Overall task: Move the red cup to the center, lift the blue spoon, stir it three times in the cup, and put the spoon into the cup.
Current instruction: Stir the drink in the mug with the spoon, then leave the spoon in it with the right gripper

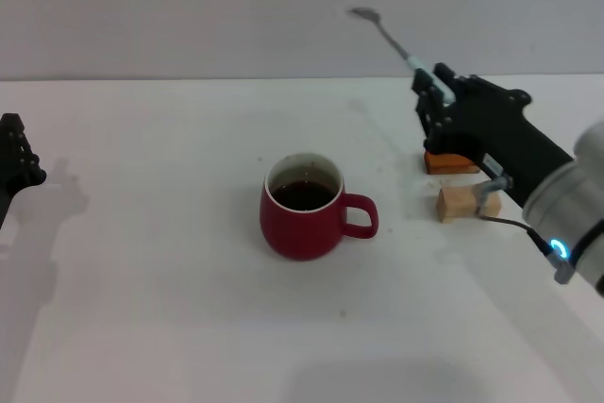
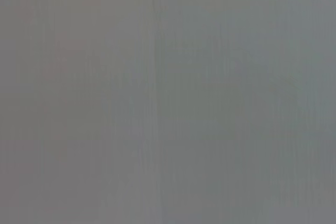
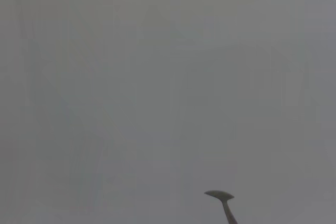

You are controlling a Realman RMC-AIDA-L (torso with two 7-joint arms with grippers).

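Observation:
The red cup (image 1: 304, 207) stands upright at the table's middle, dark liquid inside, its handle pointing right. To its right and higher up, my right gripper (image 1: 432, 90) is shut on the pale-blue handle of the blue spoon (image 1: 389, 41). The spoon is raised in the air, slanting up and left, with its grey bowl at the top. The right wrist view shows only that spoon bowl (image 3: 219, 196) against a grey wall. My left gripper (image 1: 13, 162) is held above the far left edge of the table, apart from the cup.
An orange-brown block (image 1: 450, 163) and a light wooden block (image 1: 460, 203) lie on the white table (image 1: 170, 261) to the right of the cup, under my right arm. The left wrist view shows plain grey.

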